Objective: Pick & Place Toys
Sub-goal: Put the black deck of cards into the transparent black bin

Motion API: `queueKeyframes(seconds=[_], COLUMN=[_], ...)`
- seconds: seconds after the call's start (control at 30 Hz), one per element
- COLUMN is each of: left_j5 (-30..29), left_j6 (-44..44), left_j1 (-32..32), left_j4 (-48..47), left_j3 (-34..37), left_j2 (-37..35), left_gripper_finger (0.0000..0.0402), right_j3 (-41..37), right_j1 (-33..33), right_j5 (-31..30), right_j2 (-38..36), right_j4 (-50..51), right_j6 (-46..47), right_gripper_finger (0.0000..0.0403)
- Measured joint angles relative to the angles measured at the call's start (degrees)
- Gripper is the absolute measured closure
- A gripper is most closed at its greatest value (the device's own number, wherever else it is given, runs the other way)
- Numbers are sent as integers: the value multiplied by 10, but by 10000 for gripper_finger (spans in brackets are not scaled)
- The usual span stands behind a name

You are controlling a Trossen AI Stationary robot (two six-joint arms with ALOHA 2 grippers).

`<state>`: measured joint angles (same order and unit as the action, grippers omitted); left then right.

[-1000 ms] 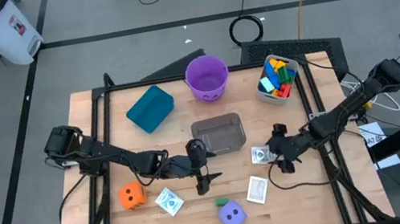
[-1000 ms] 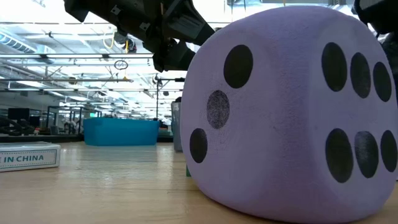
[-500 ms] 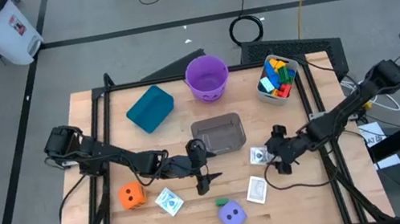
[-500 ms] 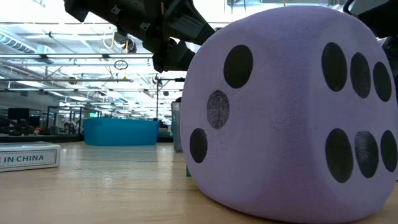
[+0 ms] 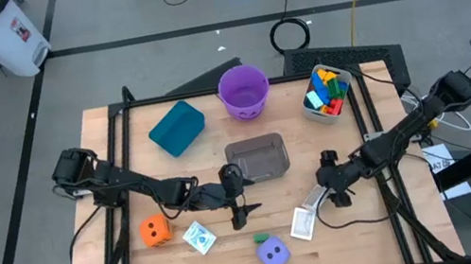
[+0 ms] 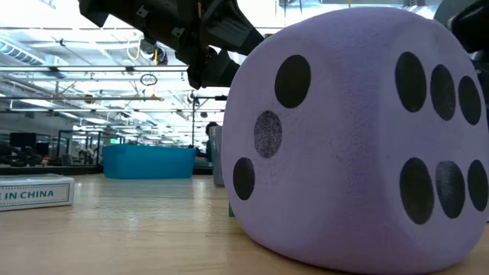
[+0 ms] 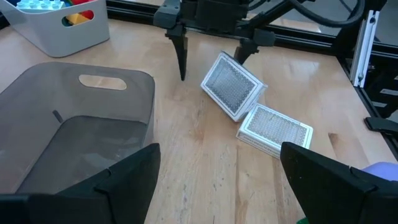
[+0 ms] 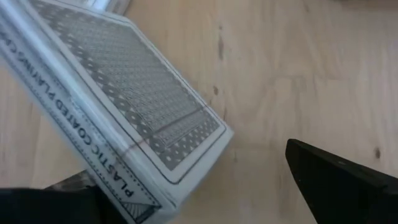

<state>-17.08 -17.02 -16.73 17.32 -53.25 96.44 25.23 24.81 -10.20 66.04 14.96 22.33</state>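
Observation:
Two white card packs lie near the table's right middle. One pack point(image 7: 231, 85) is tipped up on edge, its lower part leaning on the flat pack point(image 7: 273, 127). My right gripper point(image 5: 321, 187) stands open over the tipped pack point(image 5: 312, 198). My left gripper point(image 5: 244, 193) waits open beside the clear tub point(image 5: 257, 159), holding nothing. A purple die point(image 5: 273, 253), a green block point(image 5: 261, 238), an orange die point(image 5: 154, 230) and a third card pack point(image 5: 199, 238) rest on the near half of the table. My right gripper touches the tipped card pack with one finger only, at the pack's raised edge point(image 7: 247, 70). In the right wrist view the pack point(image 8: 124, 118) lies over that finger point(image 8: 43, 205); the other finger point(image 8: 339, 180) stands free. The pack is tilted, its lower edge down by the flat pack.
A teal bin point(image 5: 177, 127) and a purple bucket point(image 5: 243, 90) stand at the far side, with a white tub of coloured blocks point(image 5: 325, 93) at the far right. In the low view the purple die point(image 6: 351, 137) fills most of the picture.
My right gripper has tipped further down and shifted a little toward the near edge. The card pack that lay flat beside it has been tipped up on edge and has slid toward the near edge, against the second pack.

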Motion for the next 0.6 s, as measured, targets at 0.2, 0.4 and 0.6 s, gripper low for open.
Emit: queueKeyframes(seconds=[0.2,0.4,0.6], left_j5=[0,0,0], left_j6=[0,0,1], left_j1=[0,0,0], left_j4=[0,0,0], left_j3=[0,0,0], left_j2=[0,0,0], left_gripper_finger=[62,62,62], right_j3=[0,0,0], right_j1=[4,4,4], right_j5=[0,2,55], right_j2=[0,0,0], right_j4=[-32,-62,-55], right_j6=[-78,-113,-111], right_gripper_finger=[56,102,180])
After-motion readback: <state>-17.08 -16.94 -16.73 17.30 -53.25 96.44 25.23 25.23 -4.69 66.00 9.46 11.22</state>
